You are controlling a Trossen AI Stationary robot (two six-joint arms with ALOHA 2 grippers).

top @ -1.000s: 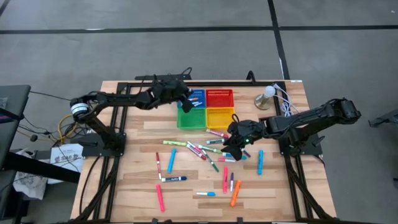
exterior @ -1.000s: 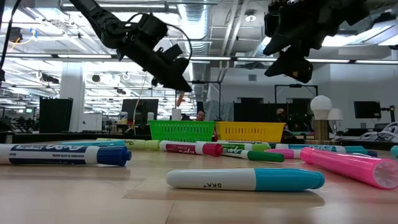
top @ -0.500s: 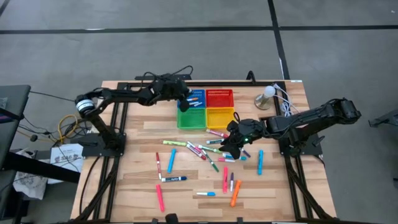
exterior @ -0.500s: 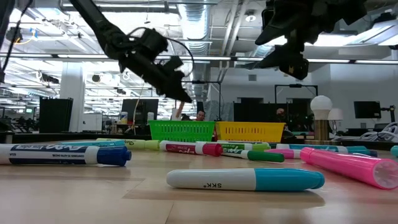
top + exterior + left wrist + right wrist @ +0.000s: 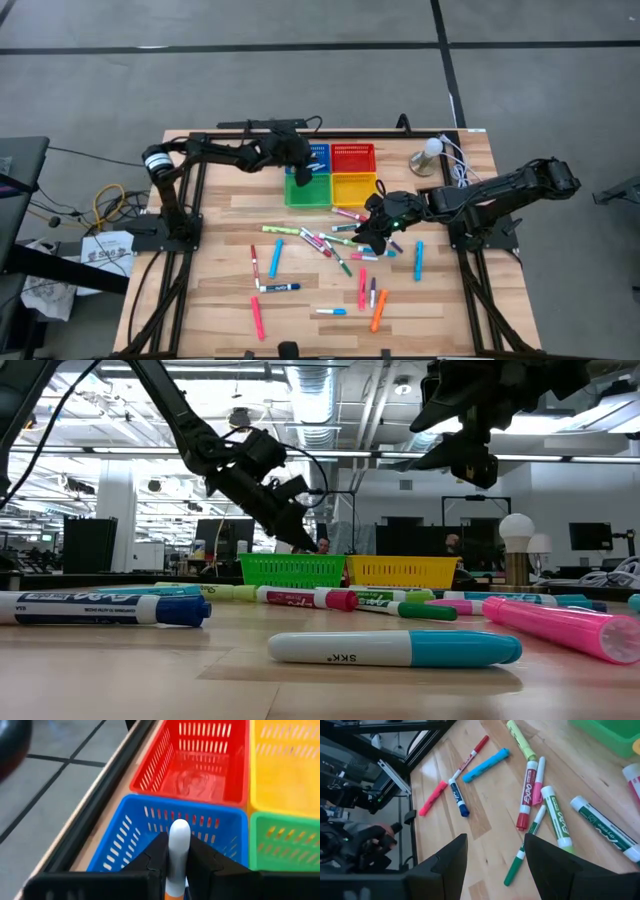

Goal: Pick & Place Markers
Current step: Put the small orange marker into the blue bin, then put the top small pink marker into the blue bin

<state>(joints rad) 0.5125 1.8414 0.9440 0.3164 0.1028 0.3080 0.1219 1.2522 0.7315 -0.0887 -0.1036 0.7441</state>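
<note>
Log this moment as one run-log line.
left gripper: shut on white marker, over blue basket | right gripper: open, empty, above scattered markers | stage: placing

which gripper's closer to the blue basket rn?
Left. The left gripper, shut on a white marker, hangs at the blue basket. The right gripper is open above the scattered markers, well clear of the baskets.

glossy plastic markers (image 5: 275,257) lie on a smooth wood table (image 5: 220,300) beside perforated plastic baskets (image 5: 200,765).
</note>
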